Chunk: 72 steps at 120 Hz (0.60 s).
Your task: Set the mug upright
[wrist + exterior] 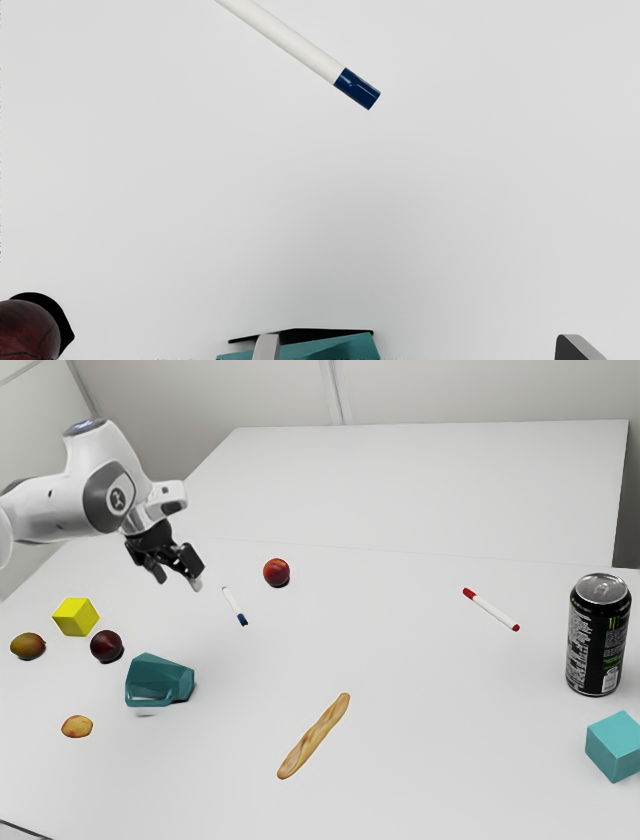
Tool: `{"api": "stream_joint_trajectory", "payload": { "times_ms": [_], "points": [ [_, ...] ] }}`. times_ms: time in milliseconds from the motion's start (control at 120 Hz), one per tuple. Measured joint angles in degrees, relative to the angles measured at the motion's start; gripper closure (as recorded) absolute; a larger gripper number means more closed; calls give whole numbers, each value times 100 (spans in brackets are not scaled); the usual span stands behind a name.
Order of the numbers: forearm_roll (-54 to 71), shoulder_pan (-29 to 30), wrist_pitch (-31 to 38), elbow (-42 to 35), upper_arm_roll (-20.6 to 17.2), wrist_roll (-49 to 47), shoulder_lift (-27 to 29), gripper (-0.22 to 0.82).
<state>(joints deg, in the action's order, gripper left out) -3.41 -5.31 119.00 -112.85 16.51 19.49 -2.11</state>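
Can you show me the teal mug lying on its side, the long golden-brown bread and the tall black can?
Teal mug (160,675), exterior view: side of its body.
Long golden-brown bread (315,735), exterior view: middle of its crust.
Tall black can (597,642), exterior view: its printed side.

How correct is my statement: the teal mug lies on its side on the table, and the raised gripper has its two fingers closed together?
The gripper is not closed: the wrist view shows its two fingers standing wide apart. The rest is right: the teal mug lies on its side on the table, and the gripper is raised.
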Motion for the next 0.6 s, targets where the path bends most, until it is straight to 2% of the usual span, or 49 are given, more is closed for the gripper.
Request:
{"api": "stream_joint_trajectory", "payload": {
  "times_ms": [125,233,442,600],
  "points": [
    [-36,17,15,-52,154,37,45,0],
    [-314,330,-45,36,151,218,-67,0],
    [-1267,1459,-604,461,134,848,-854,0],
    [-1857,1772,-1203,735,117,1311,-1254,0]
  ]
}}
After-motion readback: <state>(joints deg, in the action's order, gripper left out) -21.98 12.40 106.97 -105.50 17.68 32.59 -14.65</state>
